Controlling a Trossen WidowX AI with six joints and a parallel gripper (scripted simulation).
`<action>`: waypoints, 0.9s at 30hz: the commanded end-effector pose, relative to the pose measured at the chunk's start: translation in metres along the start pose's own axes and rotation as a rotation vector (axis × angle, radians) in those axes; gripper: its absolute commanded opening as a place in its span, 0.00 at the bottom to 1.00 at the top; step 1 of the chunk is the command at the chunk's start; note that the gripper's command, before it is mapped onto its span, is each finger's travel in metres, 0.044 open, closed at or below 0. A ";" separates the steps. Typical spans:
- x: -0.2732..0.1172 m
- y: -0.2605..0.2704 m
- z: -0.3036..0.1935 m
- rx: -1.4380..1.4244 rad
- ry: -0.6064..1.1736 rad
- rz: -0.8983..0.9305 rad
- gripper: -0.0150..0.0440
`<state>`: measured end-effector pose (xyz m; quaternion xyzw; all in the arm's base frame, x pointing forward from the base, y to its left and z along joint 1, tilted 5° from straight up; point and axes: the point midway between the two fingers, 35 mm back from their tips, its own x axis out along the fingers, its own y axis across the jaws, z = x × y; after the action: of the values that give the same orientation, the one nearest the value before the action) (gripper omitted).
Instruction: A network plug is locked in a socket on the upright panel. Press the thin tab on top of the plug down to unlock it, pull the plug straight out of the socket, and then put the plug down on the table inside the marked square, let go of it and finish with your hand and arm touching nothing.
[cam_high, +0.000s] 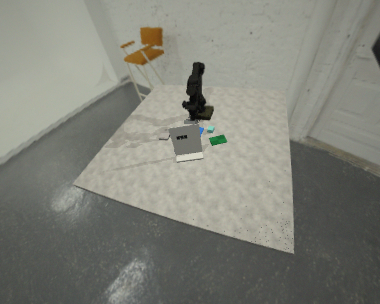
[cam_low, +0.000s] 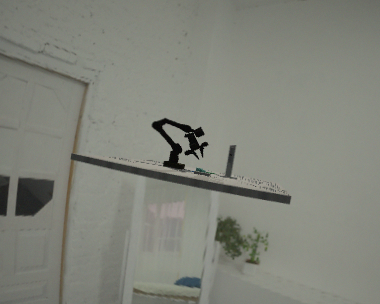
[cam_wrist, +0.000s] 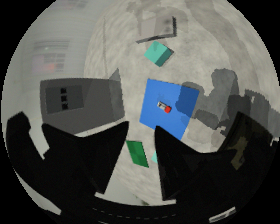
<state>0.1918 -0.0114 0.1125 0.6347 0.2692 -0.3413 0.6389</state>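
Note:
The plug, small and pale with a red end, lies on the blue marked square, near its middle. It is out of the socket and nothing touches it. The grey upright panel stands to the left in the wrist view. Its darker socket block shows three dark openings. My gripper is open with nothing between its fingers. It hangs above the table, clear of the plug and the panel. The plug is too small to see in the top and exterior views.
A teal block lies beyond the square, near a grey open-sided piece. A green flat block lies on the near side. A second teal block is mostly hidden by a finger in the wrist view.

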 end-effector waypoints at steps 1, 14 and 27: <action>-0.007 0.005 0.001 0.005 -0.004 0.012 0.52; -0.016 0.008 0.000 0.000 0.000 0.000 0.52; -0.046 0.031 0.000 0.002 -0.001 0.003 0.52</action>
<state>0.1870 -0.0083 0.1585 0.6353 0.2692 -0.3385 0.6398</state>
